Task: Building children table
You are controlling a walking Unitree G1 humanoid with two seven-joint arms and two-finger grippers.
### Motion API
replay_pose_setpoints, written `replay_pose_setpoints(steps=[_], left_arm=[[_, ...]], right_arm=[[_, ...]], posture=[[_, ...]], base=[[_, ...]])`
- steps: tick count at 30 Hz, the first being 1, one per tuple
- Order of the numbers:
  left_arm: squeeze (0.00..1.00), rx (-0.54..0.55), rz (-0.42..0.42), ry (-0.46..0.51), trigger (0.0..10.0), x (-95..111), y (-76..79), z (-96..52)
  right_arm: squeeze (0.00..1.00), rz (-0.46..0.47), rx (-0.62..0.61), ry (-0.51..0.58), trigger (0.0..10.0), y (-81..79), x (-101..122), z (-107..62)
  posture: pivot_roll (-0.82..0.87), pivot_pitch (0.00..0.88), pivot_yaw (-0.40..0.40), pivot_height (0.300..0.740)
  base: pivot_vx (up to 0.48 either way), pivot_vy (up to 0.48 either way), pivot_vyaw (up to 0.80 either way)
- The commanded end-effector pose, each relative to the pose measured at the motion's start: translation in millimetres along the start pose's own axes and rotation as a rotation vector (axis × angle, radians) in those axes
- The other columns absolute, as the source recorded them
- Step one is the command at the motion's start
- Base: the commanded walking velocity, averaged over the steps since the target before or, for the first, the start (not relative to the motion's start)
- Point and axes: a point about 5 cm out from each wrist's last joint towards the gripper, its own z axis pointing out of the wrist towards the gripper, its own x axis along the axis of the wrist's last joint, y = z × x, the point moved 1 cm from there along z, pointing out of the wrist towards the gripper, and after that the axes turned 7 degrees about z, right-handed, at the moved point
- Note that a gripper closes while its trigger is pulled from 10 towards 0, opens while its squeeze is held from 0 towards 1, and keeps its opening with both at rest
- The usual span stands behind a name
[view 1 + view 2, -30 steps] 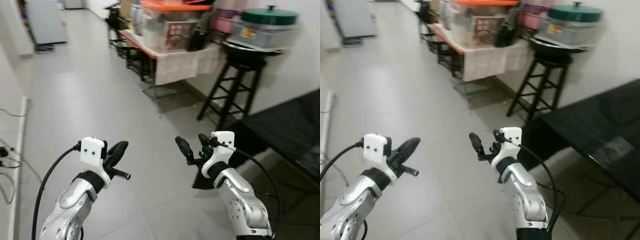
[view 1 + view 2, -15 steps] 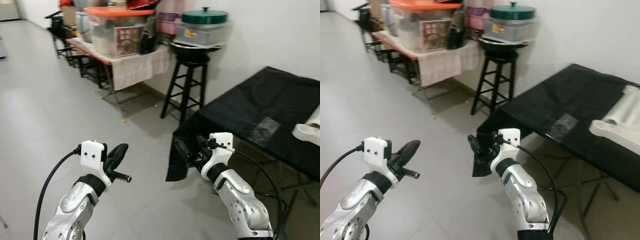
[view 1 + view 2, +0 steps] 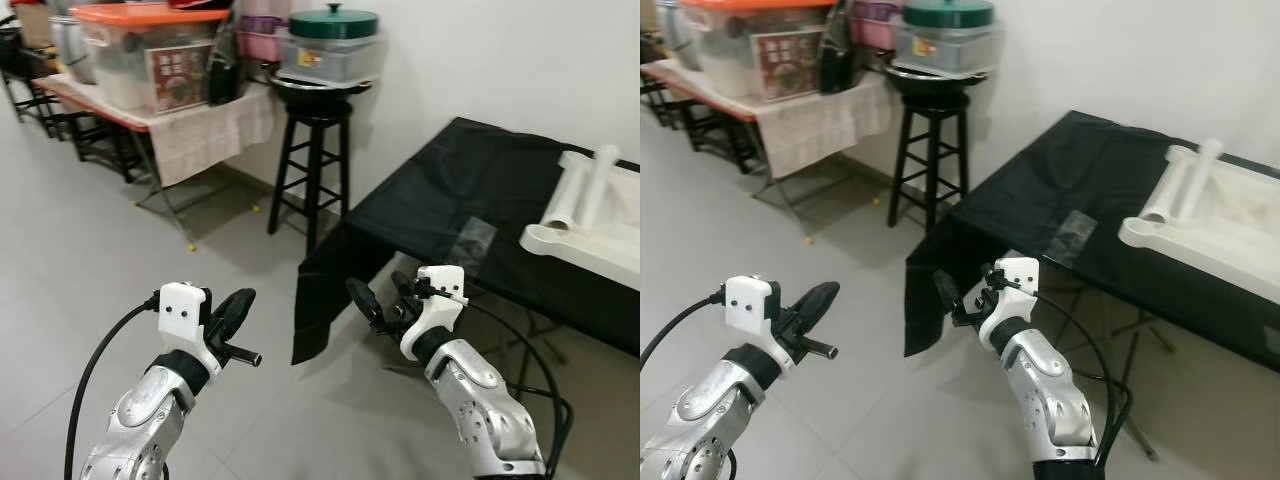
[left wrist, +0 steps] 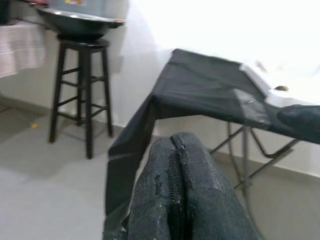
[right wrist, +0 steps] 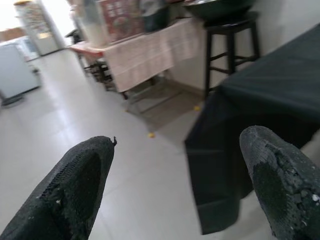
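The white table parts (image 3: 588, 215) lie on the far right side of a black-draped table (image 3: 470, 200), well apart from both grippers and beyond them to the right. The left gripper (image 3: 233, 313) hovers over the floor (image 3: 90, 270) with its fingers (image 4: 182, 200) pressed together, empty. The right gripper (image 3: 380, 300) hangs near the cloth's hanging corner with its fingers (image 5: 77, 185) spread wide, gripping nothing; a black stool (image 3: 310, 150) stands by the wall.
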Motion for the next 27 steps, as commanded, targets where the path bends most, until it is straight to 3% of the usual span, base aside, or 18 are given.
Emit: replay_pose_setpoints(steps=[1, 19, 24, 27], left_arm=[[0.0, 0.002, 0.002, -0.001, 10.0, -0.2, -1.3, -2.5], [0.0, 0.0, 0.01, -0.001, 10.0, 0.6, -1.1, -1.3], [0.0, -0.005, 0.014, 0.007, 10.0, 1.9, -1.0, -1.1], [0.0, -0.006, 0.014, 0.01, 10.0, 2.4, -1.1, -1.1]], right_arm=[[0.0, 0.012, 0.005, -0.017, 10.0, -1.4, -6.1, -0.9], [0.0, 0.015, 0.006, -0.013, 10.0, -0.7, -4.1, -0.1], [0.0, 0.022, 0.014, 0.003, 10.0, -1.4, -2.1, -0.1], [0.0, 0.023, 0.017, 0.009, 10.0, -1.8, -1.2, -0.2]], posture=[[-0.06, 0.0, -0.064, 0.74], [-0.06, 0.0, -0.065, 0.74], [-0.06, 0.0, -0.065, 0.74], [-0.06, 0.0, -0.065, 0.74]], base=[[0.0, 0.0, -0.8], [0.0, 0.0, -0.8], [0.279, 0.0, -0.8], [0.352, 0.0, 0.0]])
